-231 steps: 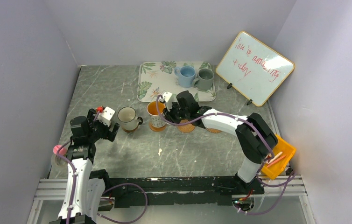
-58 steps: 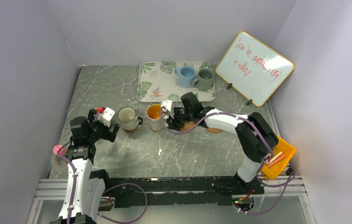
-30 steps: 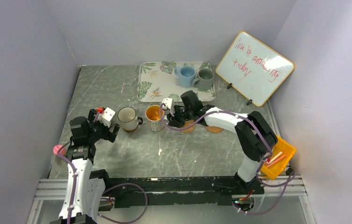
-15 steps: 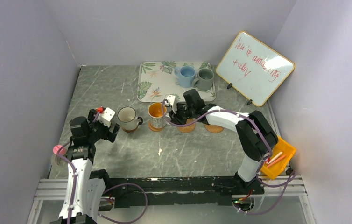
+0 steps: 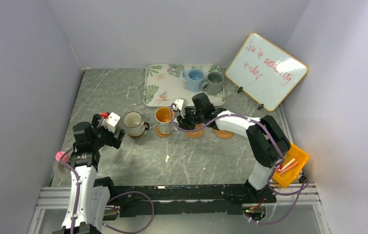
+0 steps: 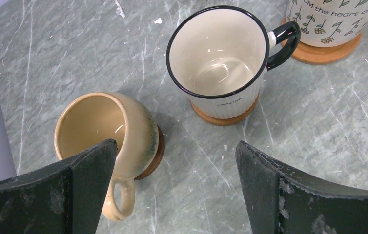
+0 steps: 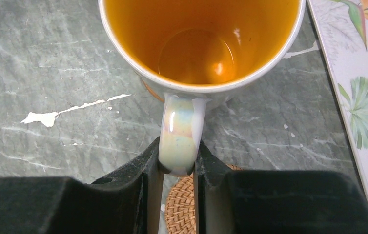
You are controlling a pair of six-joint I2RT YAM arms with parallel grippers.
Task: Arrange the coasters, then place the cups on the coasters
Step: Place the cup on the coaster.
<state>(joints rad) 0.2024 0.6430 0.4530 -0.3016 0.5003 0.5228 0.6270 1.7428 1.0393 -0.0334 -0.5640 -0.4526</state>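
My right gripper (image 5: 178,116) (image 7: 178,157) is shut on the handle of the patterned white cup with the orange inside (image 5: 164,116) (image 7: 201,44). That cup is over a smooth brown coaster (image 5: 161,132) (image 6: 322,53); I cannot tell whether it rests on it. A woven coaster (image 5: 195,131) (image 7: 182,207) lies under my right gripper, and another woven coaster (image 5: 224,134) lies to its right. The white dark-rimmed cup (image 5: 133,121) (image 6: 218,56) and the tan cup (image 6: 106,129) each stand on a brown coaster. My left gripper (image 5: 111,129) (image 6: 176,151) hangs open beside the tan cup. The light blue cup (image 5: 194,78) and the grey-green cup (image 5: 214,81) stand on the tray.
The leaf-print tray (image 5: 161,87) lies at the back of the table. A whiteboard (image 5: 266,70) leans at the back right, and an orange bin (image 5: 292,170) hangs at the right edge. A white scrap (image 5: 167,158) lies mid-table. Walls close in on three sides.
My right gripper has shifted the patterned cup slightly toward the back, so the brown coaster beneath it now shows at its near side. The left arm has not moved.
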